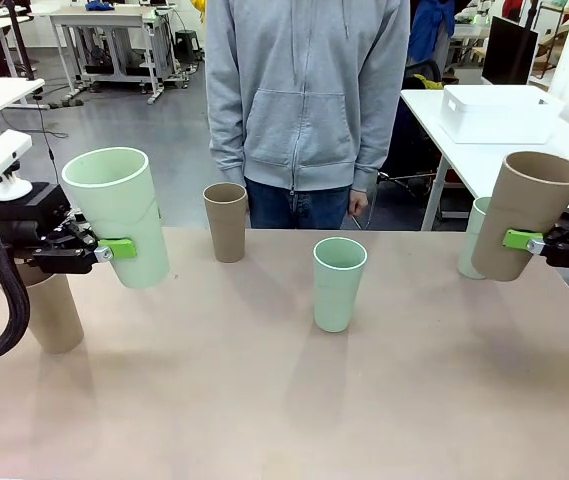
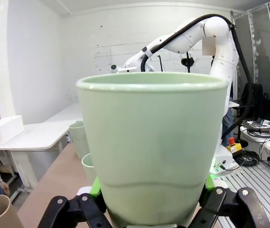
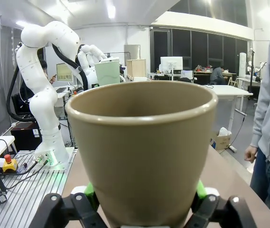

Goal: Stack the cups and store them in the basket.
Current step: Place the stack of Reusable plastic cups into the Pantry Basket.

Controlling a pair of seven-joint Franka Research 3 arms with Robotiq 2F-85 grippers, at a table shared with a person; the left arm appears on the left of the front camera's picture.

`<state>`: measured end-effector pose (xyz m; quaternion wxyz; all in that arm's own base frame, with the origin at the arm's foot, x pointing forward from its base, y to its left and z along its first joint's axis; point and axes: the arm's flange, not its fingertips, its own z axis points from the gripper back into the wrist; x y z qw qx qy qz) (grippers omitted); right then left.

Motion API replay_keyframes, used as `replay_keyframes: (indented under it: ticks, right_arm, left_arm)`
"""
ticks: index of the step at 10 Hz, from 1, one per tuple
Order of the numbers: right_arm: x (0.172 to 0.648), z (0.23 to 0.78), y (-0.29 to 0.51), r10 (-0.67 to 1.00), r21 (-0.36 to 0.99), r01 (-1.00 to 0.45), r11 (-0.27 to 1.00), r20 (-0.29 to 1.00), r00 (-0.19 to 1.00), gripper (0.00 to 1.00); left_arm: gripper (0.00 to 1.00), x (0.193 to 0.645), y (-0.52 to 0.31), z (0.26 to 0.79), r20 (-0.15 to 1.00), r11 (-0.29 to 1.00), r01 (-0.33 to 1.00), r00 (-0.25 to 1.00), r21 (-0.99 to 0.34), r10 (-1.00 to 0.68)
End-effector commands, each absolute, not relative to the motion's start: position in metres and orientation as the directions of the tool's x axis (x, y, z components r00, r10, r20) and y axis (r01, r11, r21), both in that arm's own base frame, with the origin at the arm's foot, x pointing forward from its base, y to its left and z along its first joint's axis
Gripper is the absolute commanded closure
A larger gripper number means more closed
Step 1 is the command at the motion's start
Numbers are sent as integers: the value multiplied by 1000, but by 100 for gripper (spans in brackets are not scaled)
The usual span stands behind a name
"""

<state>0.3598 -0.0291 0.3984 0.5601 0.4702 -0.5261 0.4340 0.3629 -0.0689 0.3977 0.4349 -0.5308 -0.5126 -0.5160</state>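
from the centre cup (image 1: 339, 283) on the table (image 1: 264, 400) — rear cup (image 1: 226, 221) behind-left, left raised cup (image 1: 116, 215) far left beside the left standing cup (image 1: 52, 310), right raised cup (image 1: 526, 215) far right before the right standing cup (image 1: 472, 235), basket (image 1: 497, 112) far behind-right on a side table (image 1: 426, 112).

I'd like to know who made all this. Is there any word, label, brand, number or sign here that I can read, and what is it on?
No text can be read anywhere in these pictures.
Lifted mint green cup: plain, no print.
Lifted tan-brown cup: plain, no print.
White basket: no label shows.
Monitor screen far off: too small and blurred to read.
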Motion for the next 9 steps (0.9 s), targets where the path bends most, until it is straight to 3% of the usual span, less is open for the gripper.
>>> replay_keyframes:
  ticks: [1,9]
  right_arm:
    - [360,399,-30,-7,60,-981,183,998,60,16]
    - [360,399,-30,-7,60,-981,183,998,60,16]
  left_arm:
    - [15,363,-69,399,993,-97,992,-70,79,98]
    - [15,363,-69,399,993,-97,992,-70,79,98]
